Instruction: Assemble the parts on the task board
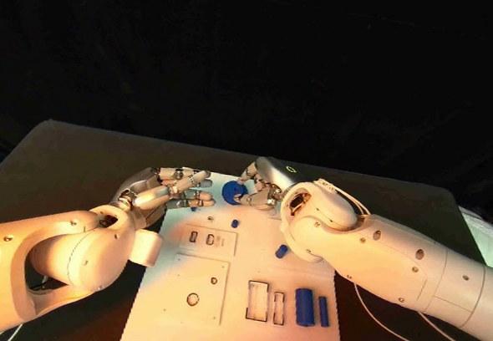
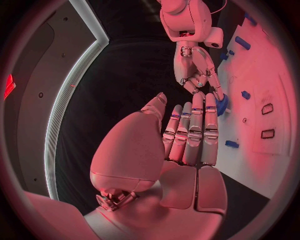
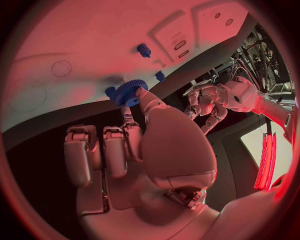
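A blue gear (image 1: 234,192) is held above the far end of the white task board (image 1: 238,338). My right hand (image 1: 266,181) pinches it between thumb and a finger; the right wrist view shows the gear (image 3: 128,91) at the thumb tip, over the board (image 3: 75,35). My left hand (image 1: 171,191) hovers just left of the gear, fingers stretched out and holding nothing. In the left wrist view its fingers (image 2: 190,130) point toward the right hand (image 2: 200,75) and the gear (image 2: 222,106). The gear is clear of the board.
Small blue pegs (image 1: 235,222) (image 1: 282,251) lie mid-board. Two long blue bars (image 1: 304,302) (image 1: 323,310) lie at the near right beside rectangular slots (image 1: 257,300). A round hole (image 1: 192,299) is at the near left. Black table (image 1: 79,150) surrounds the board.
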You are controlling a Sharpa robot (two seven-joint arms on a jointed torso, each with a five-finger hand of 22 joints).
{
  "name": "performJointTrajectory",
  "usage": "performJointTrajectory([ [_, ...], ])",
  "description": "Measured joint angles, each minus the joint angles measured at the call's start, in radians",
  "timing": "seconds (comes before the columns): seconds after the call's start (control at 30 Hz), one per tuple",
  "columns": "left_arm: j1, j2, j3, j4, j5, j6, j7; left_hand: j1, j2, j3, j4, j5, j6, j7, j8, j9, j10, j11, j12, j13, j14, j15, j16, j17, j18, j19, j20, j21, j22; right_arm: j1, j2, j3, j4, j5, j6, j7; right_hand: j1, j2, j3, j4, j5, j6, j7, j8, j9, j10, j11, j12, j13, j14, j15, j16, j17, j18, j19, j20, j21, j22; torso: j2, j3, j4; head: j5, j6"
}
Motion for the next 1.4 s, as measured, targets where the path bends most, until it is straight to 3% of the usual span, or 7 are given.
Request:
performJointTrajectory([
  [0.37, 0.0, 0.001, 0.0, 0.001, 0.0, 0.002, 0.0, 0.0, 0.0, 0.0, 0.0, 0.0, 0.0, 0.0, 0.0, 0.0, -0.004, 0.004, 0.0, 0.0, 0.0, 0.0, 0.0, 0.0, 0.0, 0.0, 0.0, 0.0, -0.001, -0.003, 0.032, -0.008, -0.044, -0.008, 0.019, 0.001, -0.019, -0.019, 0.007, -0.004, -0.018, 0.0, 0.0, -0.012, 0.0, 0.0, 0.0, -0.019, 0.0, 0.0, 0.0, 0.0, 0.0, 0.002, 0.0, 0.0, 0.0, 0.0, 0.001, 0.0012, -0.0016, 0.007, -0.003],
  [0.63, 0.0, 0.001, 0.0, 0.001, 0.0, 0.003, 0.0, 0.0, 0.0, 0.0, 0.0, 0.0, 0.0, 0.0, 0.0, 0.0, -0.004, 0.004, 0.0, 0.0, 0.0, 0.0, 0.0, 0.0, 0.0, 0.0, 0.0, 0.0, -0.001, -0.005, 0.042, -0.014, -0.061, -0.014, 0.019, 0.001, -0.04, -0.038, 0.015, -0.004, -0.058, -0.043, 0.015, -0.043, 0.013, -0.012, 0.021, -0.069, 0.001, 0.0, 0.008, 0.0, 0.0, 0.002, 0.0, 0.0, 0.0, 0.0, 0.001, 0.0012, -0.0022, 0.009, -0.005],
  [0.93, 0.0, 0.001, 0.0, 0.001, 0.0, 0.003, 0.0, 0.0, 0.0, -0.002, -0.002, 0.0, 0.0, 0.0, 0.0, 0.0, -0.004, 0.004, 0.0, 0.0, 0.0, 0.0, 0.0, 0.001, 0.0, 0.0, 0.0, 0.0, -0.001, -0.005, 0.042, -0.018, -0.062, -0.014, 0.023, 0.013, -0.093, -0.081, -0.051, 0.033, -0.062, -0.096, 0.024, -0.05, -0.003, -0.032, 0.033, -0.119, 0.001, 0.0, 0.019, 0.0, 0.0, 0.003, 0.0, 0.014, 0.0, 0.0, 0.001, 0.0012, -0.0031, 0.014, -0.006],
  [1.13, 0.0, 0.0, 0.0, 0.001, 0.0, 0.003, -0.001, 0.0, 0.0, -0.003, -0.003, 0.0, 0.0, 0.0, 0.0, 0.0, -0.004, 0.004, 0.0, 0.0, 0.0, 0.0, 0.0, 0.001, 0.0, 0.0, 0.0, 0.0, -0.001, -0.005, 0.04, -0.019, -0.062, -0.013, 0.023, 0.02, -0.092, -0.081, -0.093, 0.071, -0.062, -0.099, 0.027, -0.05, -0.003, -0.031, 0.033, -0.124, 0.001, 0.002, 0.02, 0.0, 0.0, 0.003, 0.0, 0.014, 0.0, 0.0, 0.001, 0.0013, -0.0031, 0.013, -0.005],
  [1.4, 0.0, -0.001, 0.0, 0.001, 0.0, 0.003, -0.002, 0.0, 0.0, -0.003, -0.003, 0.0, -0.004, 0.003, -0.004, 0.0, -0.004, 0.004, 0.0, 0.0, 0.0, 0.0, -0.006, 0.001, 0.0, 0.0, 0.0, -0.004, -0.002, -0.005, 0.036, -0.02, -0.065, -0.005, 0.028, 0.028, -0.092, -0.081, -0.109, 0.086, -0.059, -0.096, 0.024, -0.05, -0.002, -0.031, 0.033, -0.124, 0.001, 0.002, 0.02, 0.0, 0.0, 0.003, 0.0, 0.014, 0.0, 0.0, 0.001, 0.0017, -0.0034, 0.013, -0.006],
])
